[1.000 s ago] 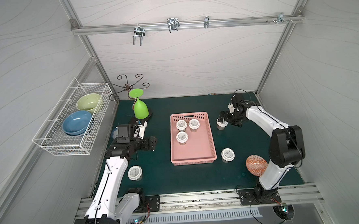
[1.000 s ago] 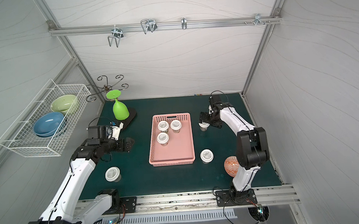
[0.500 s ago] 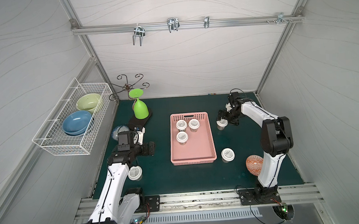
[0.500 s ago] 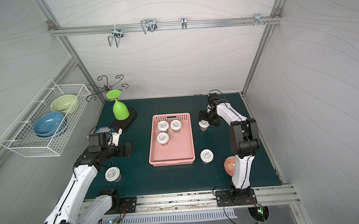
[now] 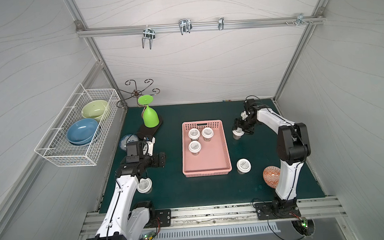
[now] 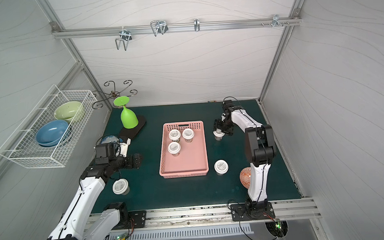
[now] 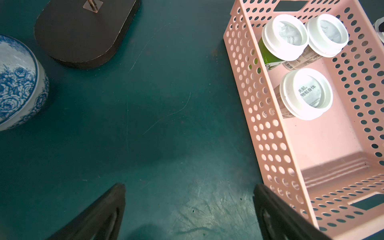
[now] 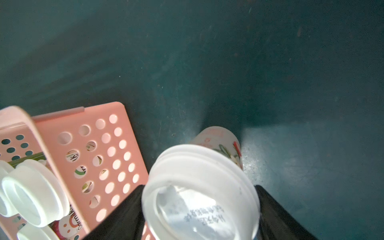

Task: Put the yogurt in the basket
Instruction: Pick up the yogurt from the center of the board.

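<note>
The green mat (image 5: 190, 192) carries the pink basket (image 5: 208, 158) at its centre. Three yogurt cups (image 5: 194, 134) stand upright at the basket's far end, and its near half is bare. Over the last second the right arm (image 5: 270, 118) has folded its elbow up and inward, while its wrist has held station at the fourth yogurt cup (image 5: 238, 134). That cup stands on the mat just beside the basket's right wall, outside it. The left arm (image 5: 124, 187) has drawn back a little toward the front edge. Two loose cups are also outside the basket: one (image 5: 243, 165) off its near right corner, one (image 5: 145, 185) beside the left arm. The right gripper (image 8: 197, 195) has narrowed its jaws from their widest, and they now bracket the fourth cup's lid closely on both sides. I cannot tell whether the pads press on it yet, and the cup appears to rest on the mat. I judge the grasp step to be in progress. Once the grip is confirmed, the cup must be lifted clear of the wall and set down in the bare half. The left gripper (image 7: 189, 199) has its jaws spread wide over bare mat beside the basket's left wall, holding nothing.
</note>
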`<state>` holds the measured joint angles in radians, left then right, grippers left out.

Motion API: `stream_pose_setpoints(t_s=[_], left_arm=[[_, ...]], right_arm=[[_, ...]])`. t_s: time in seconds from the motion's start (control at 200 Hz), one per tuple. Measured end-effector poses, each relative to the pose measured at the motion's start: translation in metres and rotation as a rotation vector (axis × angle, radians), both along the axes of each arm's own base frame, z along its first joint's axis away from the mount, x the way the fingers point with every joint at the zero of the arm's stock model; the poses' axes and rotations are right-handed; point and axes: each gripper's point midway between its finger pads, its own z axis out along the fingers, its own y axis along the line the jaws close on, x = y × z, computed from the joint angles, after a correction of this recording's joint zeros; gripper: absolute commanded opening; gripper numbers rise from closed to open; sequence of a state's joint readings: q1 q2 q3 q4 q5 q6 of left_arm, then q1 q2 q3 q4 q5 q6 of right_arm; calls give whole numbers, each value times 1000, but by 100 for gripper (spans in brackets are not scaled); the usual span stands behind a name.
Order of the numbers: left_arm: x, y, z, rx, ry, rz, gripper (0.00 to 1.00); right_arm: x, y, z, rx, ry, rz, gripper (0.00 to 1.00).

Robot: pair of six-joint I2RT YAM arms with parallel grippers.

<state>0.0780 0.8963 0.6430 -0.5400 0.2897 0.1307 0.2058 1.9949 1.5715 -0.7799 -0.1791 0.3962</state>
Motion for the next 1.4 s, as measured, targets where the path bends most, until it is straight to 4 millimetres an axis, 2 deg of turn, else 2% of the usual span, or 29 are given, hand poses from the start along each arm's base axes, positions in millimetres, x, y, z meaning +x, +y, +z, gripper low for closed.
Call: stream_pose_setpoints(t_s=[0.265,0.58,0.745,1.021,1.401], left_arm=[[0,0,0,-1,0,-1,99],[0,2,0,-1,-1,7,99],[1,2,3,0,-14,7,99],[3,2,6,1,-30,8,99],[3,2,6,-1,-31,10,99]], right_arm=[[0,0,0,4,1,1,70],[-6,0,7,3,0,4,72],[-19,2,33,4,-40,19,72],[-53,11,81,19,-117,60,72],[-110,56,128,49,-179,208,72]])
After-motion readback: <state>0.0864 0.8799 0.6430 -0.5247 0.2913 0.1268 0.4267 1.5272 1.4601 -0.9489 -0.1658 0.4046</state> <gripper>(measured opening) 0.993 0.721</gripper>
